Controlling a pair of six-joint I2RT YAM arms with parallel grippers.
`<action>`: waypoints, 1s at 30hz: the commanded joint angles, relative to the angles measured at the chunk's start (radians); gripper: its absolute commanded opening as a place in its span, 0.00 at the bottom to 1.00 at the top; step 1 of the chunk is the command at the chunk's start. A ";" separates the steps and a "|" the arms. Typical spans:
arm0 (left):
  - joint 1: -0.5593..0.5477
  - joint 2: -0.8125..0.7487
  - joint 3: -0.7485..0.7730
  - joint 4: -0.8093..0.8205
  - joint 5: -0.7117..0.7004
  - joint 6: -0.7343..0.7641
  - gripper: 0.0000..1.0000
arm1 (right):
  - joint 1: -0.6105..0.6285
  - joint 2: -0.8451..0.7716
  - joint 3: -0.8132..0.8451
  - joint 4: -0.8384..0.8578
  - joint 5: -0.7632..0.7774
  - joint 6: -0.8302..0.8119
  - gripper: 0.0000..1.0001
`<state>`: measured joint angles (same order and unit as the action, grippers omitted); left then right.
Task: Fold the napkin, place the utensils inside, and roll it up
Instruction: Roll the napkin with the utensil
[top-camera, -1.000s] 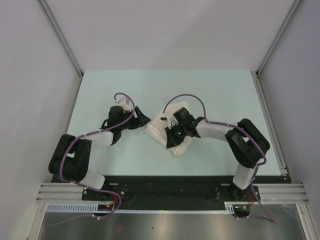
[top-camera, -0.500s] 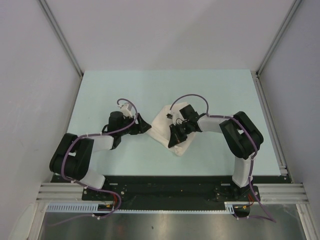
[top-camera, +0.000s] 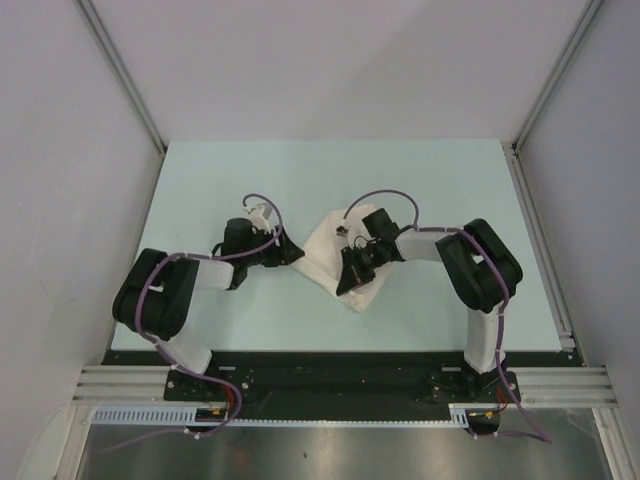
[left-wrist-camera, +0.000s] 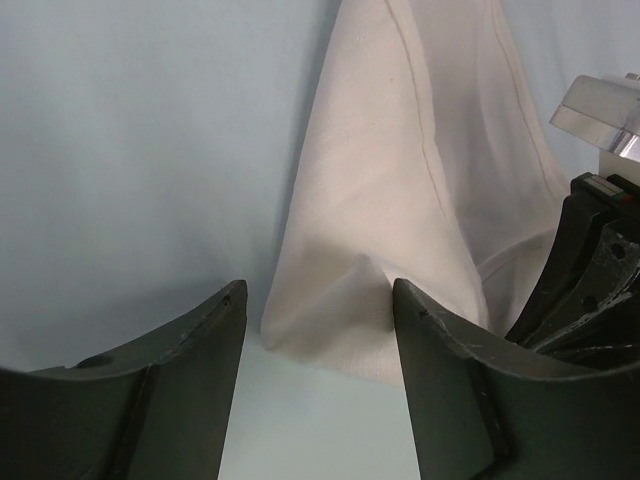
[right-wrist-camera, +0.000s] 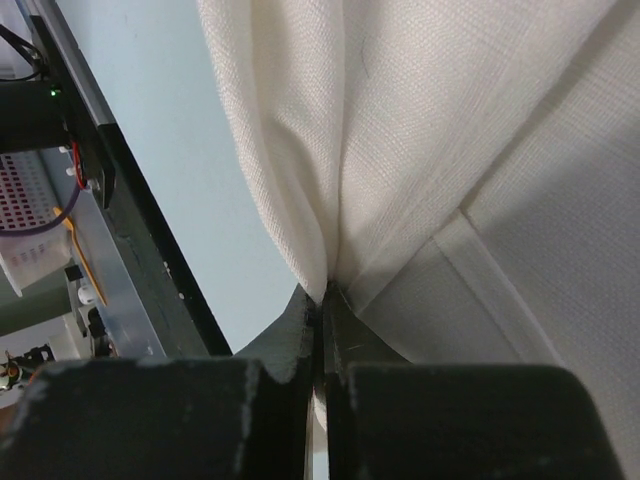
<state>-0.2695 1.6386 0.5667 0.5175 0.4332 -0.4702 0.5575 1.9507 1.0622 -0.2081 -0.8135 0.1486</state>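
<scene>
The napkin (top-camera: 322, 252) is seen near the middle of the desk (top-camera: 250, 180), bunched and partly lifted between the two arms, with a folded part lying flat toward the near edge. It is cream-white and plain, and a stitched hem is visible along one edge in the right wrist view.

The right tool (top-camera: 345, 286) is closed on the napkin. In its wrist view the two fingers (right-wrist-camera: 285, 345) are pressed together with a gather of cloth pinched between their tips, and folds of fabric are drawn up from that point. A flatter hemmed layer is spread beside the pinch, on the right of that view.

The left tool (top-camera: 293, 255) is held low over the desk at the napkin's left side, pointed toward the cloth. Its jaws are parted, and nothing is gripped between them. In the left wrist view a drooping corner of the napkin is seen just ahead of the gap, close to the inner edge of the finger on the right of the view; whether cloth and finger touch cannot be told. The cloth rises from that corner in a tall, tapering fold, and part of the right tool is visible at the right edge of that view, beside the napkin.
</scene>
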 joint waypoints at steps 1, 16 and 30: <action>0.006 0.039 0.038 0.049 0.048 0.021 0.64 | -0.018 0.040 0.016 -0.010 0.019 0.005 0.00; -0.016 0.133 0.076 0.076 0.110 0.012 0.22 | -0.031 0.039 0.021 -0.028 0.014 0.002 0.00; -0.016 0.147 0.088 -0.002 0.096 -0.028 0.00 | 0.004 -0.251 0.168 -0.287 0.361 -0.026 0.54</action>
<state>-0.2813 1.7741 0.6247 0.5556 0.5121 -0.4820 0.5335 1.8431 1.1500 -0.3946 -0.6495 0.1455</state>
